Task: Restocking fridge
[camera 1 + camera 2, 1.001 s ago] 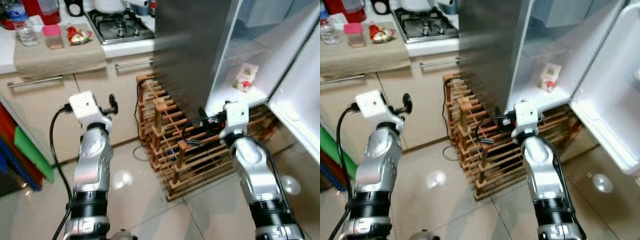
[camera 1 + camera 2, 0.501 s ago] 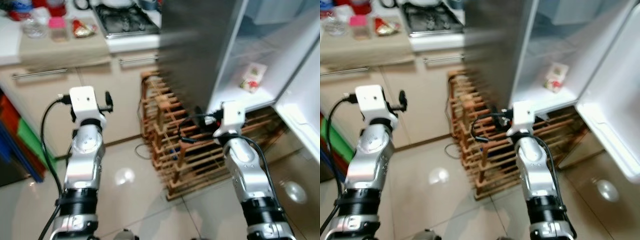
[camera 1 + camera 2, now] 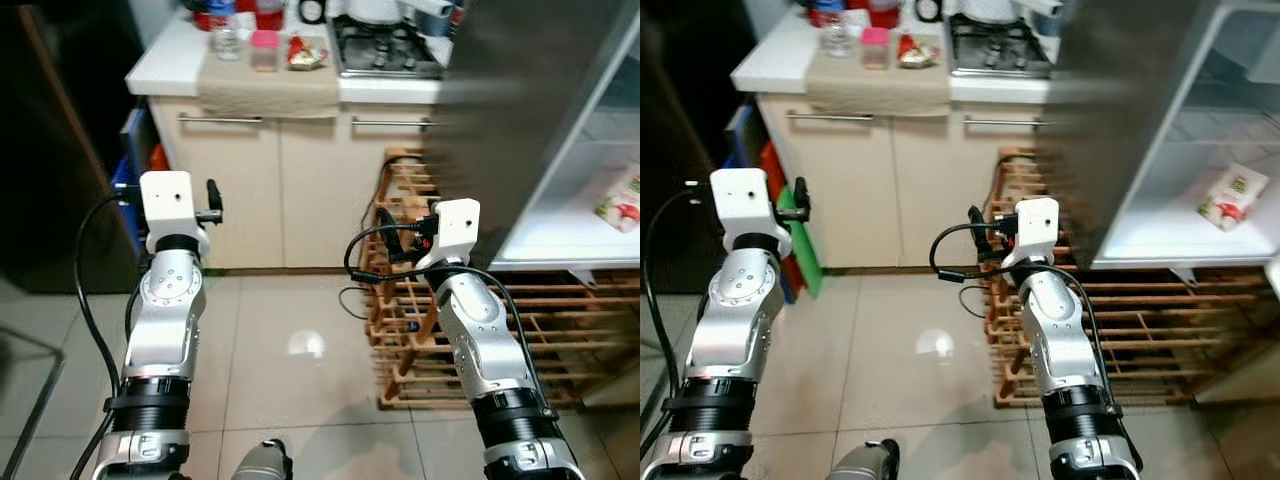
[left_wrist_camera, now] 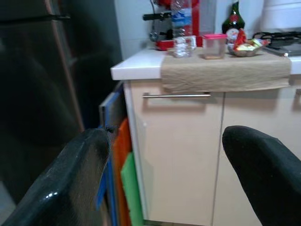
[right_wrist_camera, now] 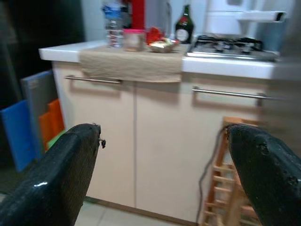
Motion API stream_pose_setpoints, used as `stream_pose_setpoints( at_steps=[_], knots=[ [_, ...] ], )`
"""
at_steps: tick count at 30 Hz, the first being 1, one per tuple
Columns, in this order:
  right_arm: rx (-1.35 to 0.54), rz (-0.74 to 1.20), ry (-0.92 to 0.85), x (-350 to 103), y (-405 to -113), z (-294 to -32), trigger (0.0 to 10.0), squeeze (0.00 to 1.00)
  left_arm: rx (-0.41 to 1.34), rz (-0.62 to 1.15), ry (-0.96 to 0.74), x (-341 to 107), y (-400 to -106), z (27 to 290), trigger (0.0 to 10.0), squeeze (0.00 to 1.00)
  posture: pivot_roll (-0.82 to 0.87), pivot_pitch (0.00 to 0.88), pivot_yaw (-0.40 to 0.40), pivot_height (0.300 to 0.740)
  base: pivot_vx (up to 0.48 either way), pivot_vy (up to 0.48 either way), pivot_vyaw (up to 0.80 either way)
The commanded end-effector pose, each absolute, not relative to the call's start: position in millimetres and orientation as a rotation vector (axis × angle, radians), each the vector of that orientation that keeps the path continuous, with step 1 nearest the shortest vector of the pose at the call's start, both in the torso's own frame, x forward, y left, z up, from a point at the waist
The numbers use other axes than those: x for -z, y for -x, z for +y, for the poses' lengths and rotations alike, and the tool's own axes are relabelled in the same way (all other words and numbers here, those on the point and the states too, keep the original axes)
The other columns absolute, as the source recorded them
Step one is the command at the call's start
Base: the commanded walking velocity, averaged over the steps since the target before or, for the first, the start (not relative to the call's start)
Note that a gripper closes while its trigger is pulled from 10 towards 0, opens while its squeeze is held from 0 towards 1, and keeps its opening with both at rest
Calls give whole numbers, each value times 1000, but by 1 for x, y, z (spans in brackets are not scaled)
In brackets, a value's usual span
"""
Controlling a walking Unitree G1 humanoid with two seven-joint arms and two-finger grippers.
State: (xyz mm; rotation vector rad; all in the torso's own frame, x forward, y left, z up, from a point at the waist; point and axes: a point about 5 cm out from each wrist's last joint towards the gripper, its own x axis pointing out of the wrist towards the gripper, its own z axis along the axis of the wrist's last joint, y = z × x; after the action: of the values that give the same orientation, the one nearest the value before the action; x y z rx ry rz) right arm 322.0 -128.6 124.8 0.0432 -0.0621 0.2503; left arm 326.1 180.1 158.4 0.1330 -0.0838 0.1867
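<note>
The fridge [image 3: 520, 90] stands open at the right, and a small carton [image 3: 1230, 196] lies on its white shelf [image 3: 590, 235]. On the beige cloth on the counter [image 3: 270, 85] stand a water bottle [image 4: 181, 28], a pink-lidded container [image 4: 214, 45] and a snack packet [image 4: 247, 45]. My left gripper [image 4: 165, 136] is raised in front of the cupboard doors, open and holding nothing. Beside the wooden rack, my right gripper [image 5: 163, 132] is also raised, open and holding nothing.
A wooden rack [image 3: 560, 330] sits under the fridge shelf, with a cable by it. A gas hob [image 3: 385, 50] is on the counter. Blue, orange and green boards [image 4: 117, 155] lean between the cupboard and a tall dark cabinet [image 3: 50, 150]. Tiled floor lies ahead.
The camera has swung left: the fridge now sits at the right edge, and the counter's left end and dark cabinet have come into view. Both arms stay raised.
</note>
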Motion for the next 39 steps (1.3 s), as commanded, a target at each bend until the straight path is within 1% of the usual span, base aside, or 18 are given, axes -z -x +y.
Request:
stream_pose_setpoints(
  at_steps=[1,2,4,5,11,17,18,20,21,22,25,27,29,34,39],
  knots=[
    [-245,-88,-63,-129,-324,-129,10000,380,-142,-111,-143,-164,-329,173,10000,0,27,0,13,740,0,0,538],
    [-216,-82,-67,-128,-325,-132,10000,337,-120,-123,-135,-167,-330,171,10000,0,22,0,20,740,0,0,538],
    [-214,-81,-71,-128,-325,-132,10000,337,-119,-126,-120,-168,-330,171,10000,0,22,0,20,740,0,0,506],
    [-217,-98,-61,-131,-325,-131,10000,247,-118,-138,-111,-171,-332,171,10000,0,18,0,23,740,480,0,0],
    [-208,-131,-47,-136,-324,-131,10000,243,-122,-156,-112,-177,-336,170,10000,0,16,0,28,740,480,0,0],
    [-202,-131,-51,-135,-323,-131,10000,247,-122,-141,-94,-174,-336,171,10000,0,16,0,26,740,480,0,0],
    [-210,-129,-49,-135,-323,-131,10000,263,-124,-138,-92,-173,-336,171,10000,0,16,0,25,740,480,0,0],
    [-216,-127,-47,-134,-323,-130,10000,263,-125,-136,-92,-173,-336,171,10000,0,16,0,25,740,480,0,0],
    [-227,-128,-47,-135,-322,-129,10000,314,-126,-136,-90,-173,-337,171,10000,0,17,0,23,740,480,0,669],
    [-238,-128,-33,-135,-322,-127,10000,329,-125,-135,-88,-172,-337,170,10000,0,17,0,21,740,480,0,619],
    [-235,-126,-32,-135,-323,-128,10000,341,-124,-135,-88,-172,-337,169,10000,0,16,0,19,740,480,0,592],
    [-231,-125,-24,-135,-323,-128,10000,333,-124,-135,-86,-172,-337,168,10000,0,15,0,18,740,480,0,584],
    [-224,-119,-13,-135,-324,-129,10000,282,-129,-142,-82,-173,-338,168,10000,0,12,0,15,740,480,0,203],
    [-216,-134,-22,-138,-325,-130,10000,278,-127,-184,-86,-182,-341,166,10000,0,12,0,13,740,480,0,0],
    [-195,-132,-15,-137,-325,-131,10000,282,-100,-189,-89,-184,-343,162,10000,0,9,0,14,740,480,0,0]
  ],
)
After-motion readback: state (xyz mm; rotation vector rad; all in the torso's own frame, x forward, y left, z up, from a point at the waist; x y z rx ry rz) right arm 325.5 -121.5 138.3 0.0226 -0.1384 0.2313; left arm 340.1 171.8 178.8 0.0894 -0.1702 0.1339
